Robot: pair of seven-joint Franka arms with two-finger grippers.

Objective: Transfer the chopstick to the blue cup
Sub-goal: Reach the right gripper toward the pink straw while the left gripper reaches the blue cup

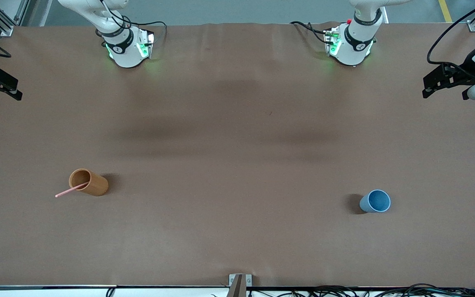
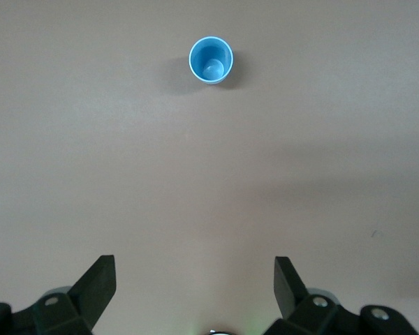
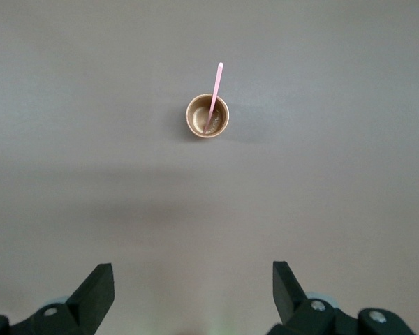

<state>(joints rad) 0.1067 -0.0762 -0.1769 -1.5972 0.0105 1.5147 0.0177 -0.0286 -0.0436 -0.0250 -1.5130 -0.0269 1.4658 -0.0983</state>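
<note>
A pink chopstick (image 1: 71, 190) stands leaning in a brown wooden cup (image 1: 88, 182) toward the right arm's end of the table. It also shows in the right wrist view (image 3: 214, 94), in the wooden cup (image 3: 208, 116). The light-blue cup (image 1: 375, 201) stands upright and empty toward the left arm's end, and shows in the left wrist view (image 2: 211, 60). My left gripper (image 2: 194, 262) is open and empty, held high at its end of the table (image 1: 430, 88). My right gripper (image 3: 193, 269) is open and empty, held high at its own end (image 1: 11, 93). Both arms wait.
The table (image 1: 237, 136) is covered with a plain brown sheet. The two arm bases (image 1: 128, 47) (image 1: 351, 45) stand along the edge farthest from the front camera. Cables lie along the edge nearest to it.
</note>
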